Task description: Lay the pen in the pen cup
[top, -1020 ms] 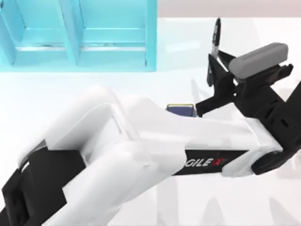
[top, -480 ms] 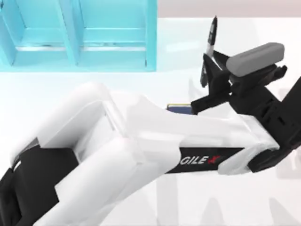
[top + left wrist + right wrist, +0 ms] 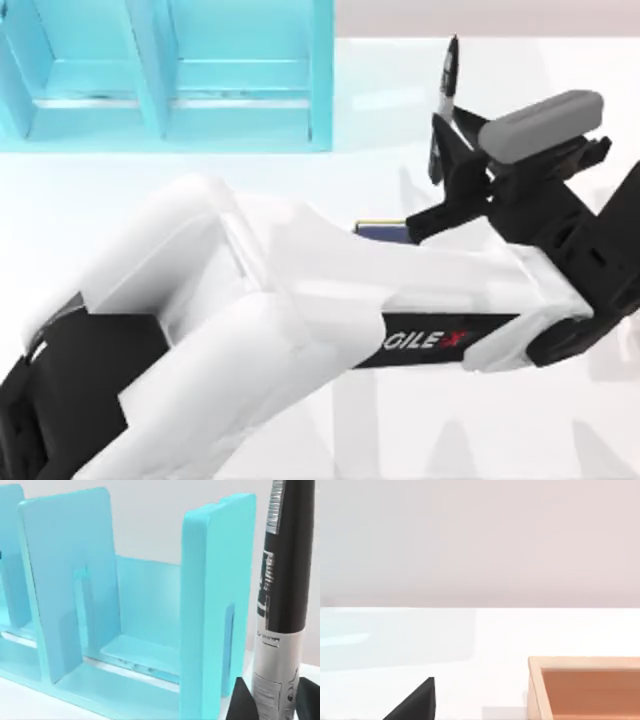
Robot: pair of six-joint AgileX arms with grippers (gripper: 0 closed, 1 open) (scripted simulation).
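The thin black pen (image 3: 443, 110) was held upright, tip toward twelve o'clock, clamped by the left gripper (image 3: 440, 180), the small blue-violet, gold-rimmed pen cup (image 3: 380, 231) just at its eight o'clock, bare table (image 3: 380, 120) around.

A cyan shelf unit (image 3: 170, 75) is standing on the white bench (image 3: 380, 120) at the far left side, its upright dividers (image 3: 67, 580) splitting it into open compartments. An orange-tan box (image 3: 585, 687) is sitting on the bench too.
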